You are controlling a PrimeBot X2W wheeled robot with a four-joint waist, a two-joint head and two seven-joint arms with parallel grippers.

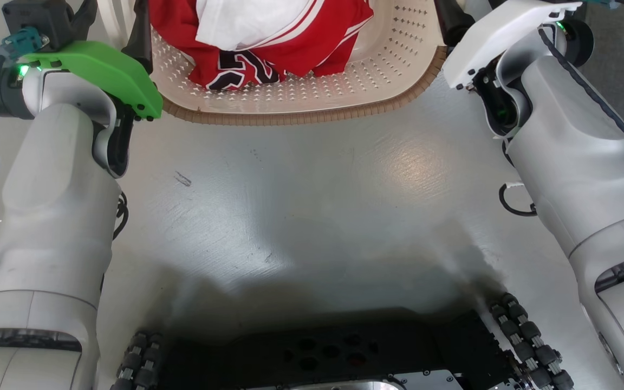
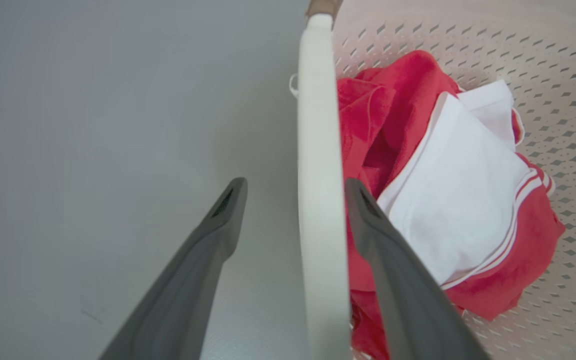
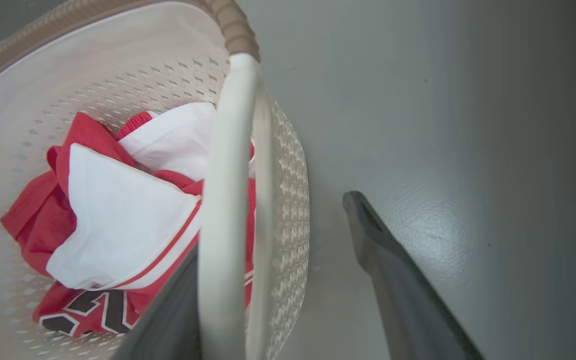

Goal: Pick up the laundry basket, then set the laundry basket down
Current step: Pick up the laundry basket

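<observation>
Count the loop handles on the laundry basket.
2 on the laundry basket: the left handle stands between the open fingers of the left gripper, the right handle between those of the right gripper.

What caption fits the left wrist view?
Open left gripper straddling the white handle of the laundry basket, red-and-white clothes inside.

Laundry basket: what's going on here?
Both arms are at the laundry basket, which holds red and white clothes and sits in front of the robot over the grey floor. The left gripper is open with its fingers either side of the left loop handle. The right gripper is open around the right loop handle. Neither has closed yet, so the lift hasn't begun.
</observation>
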